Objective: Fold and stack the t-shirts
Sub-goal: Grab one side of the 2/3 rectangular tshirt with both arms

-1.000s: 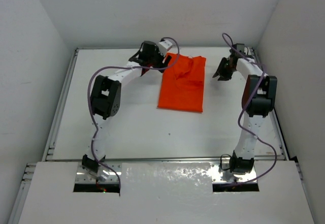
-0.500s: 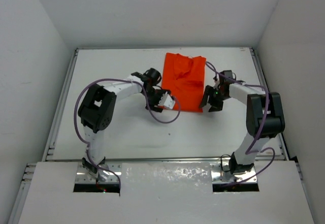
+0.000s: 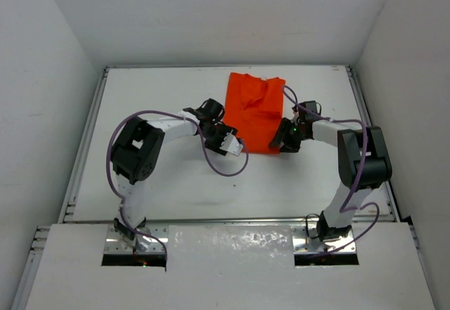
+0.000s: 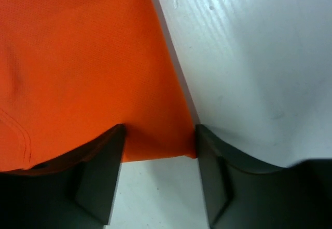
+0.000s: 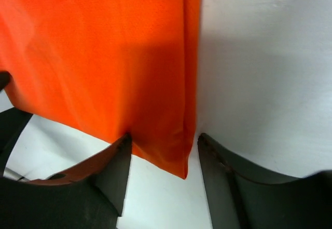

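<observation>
**Close views catch only corners**

From above, the fingertips of the left gripper [image 3: 226, 140] and the right gripper [image 3: 284, 140] are too small to make out. So is their contact with the cloth. In both wrist views the t-shirt [image 4: 78, 68] runs off the top and left edges, leaving one near corner in sight. The dark fingers [image 4: 104, 177] are cut off by the bottom edge, and those in the right wrist view [image 5: 111, 182] are cut off likewise.
</observation>
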Available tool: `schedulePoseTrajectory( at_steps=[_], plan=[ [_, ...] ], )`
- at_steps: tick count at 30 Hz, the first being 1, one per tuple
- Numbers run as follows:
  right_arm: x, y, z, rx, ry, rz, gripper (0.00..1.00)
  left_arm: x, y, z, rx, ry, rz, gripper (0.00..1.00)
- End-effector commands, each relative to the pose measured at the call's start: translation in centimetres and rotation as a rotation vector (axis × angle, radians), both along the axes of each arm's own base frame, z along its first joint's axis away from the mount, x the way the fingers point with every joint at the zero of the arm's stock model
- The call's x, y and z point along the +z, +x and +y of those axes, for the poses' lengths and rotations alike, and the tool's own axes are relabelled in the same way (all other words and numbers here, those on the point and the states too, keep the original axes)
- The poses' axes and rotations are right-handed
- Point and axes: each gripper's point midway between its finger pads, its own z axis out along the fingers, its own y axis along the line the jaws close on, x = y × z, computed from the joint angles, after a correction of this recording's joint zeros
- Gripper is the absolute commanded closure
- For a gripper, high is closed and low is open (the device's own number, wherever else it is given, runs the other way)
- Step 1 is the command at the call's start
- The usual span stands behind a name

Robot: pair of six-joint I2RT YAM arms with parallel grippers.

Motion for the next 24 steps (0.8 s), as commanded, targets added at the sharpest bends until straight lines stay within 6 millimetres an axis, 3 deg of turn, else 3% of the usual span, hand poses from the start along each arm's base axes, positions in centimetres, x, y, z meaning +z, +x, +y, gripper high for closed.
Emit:
schedulePoseTrajectory(
  at_steps=[1,3,5,8,11,16,21,23,24],
  plan=[
    [-1.4,-0.8,0.5,-0.02,0.004,0.016,0.48,-0.3,0.4,0.3,0.009,0.02,-0.045,0.49],
    [-1.6,-1.0,0.5,-0.032,0.006,0.023,0.55,-0.2,0.5,0.2,0.024,0.013,-0.041,0.62],
    [-1.7,-0.9,0.5,-0.044,0.011,0.029,0.71,-0.1,0.5,0.0,0.037,0.006,-0.03,0.7],
    [-1.6,-0.7,0.7,-0.042,0.016,0.032,0.89,0.4,0.7,-0.1,0.066,-0.001,-0.016,0.94],
    [-1.4,-0.6,0.5,-0.031,0.002,0.031,1.0,0.8,0.9,0.2,0.097,0.001,-0.014,1.0],
    [-0.7,-0.8,0.7,0.008,0.011,0.027,1.0,1.7,0.7,0.2,0.157,-0.017,0.024,1.0],
    [1.0,-3.2,0.8,0.105,-0.008,0.037,1.0,2.9,-1.8,0.7,0.21,-0.032,0.123,1.0],
    [1.1,-5.2,0.5,0.14,-0.025,0.064,1.0,2.6,-3.6,1.5,0.235,-0.011,0.167,1.0],
    [1.7,-6.2,0.6,0.155,-0.015,0.063,1.0,3.5,-4.2,1.6,0.24,-0.017,0.165,1.0]
  ],
)
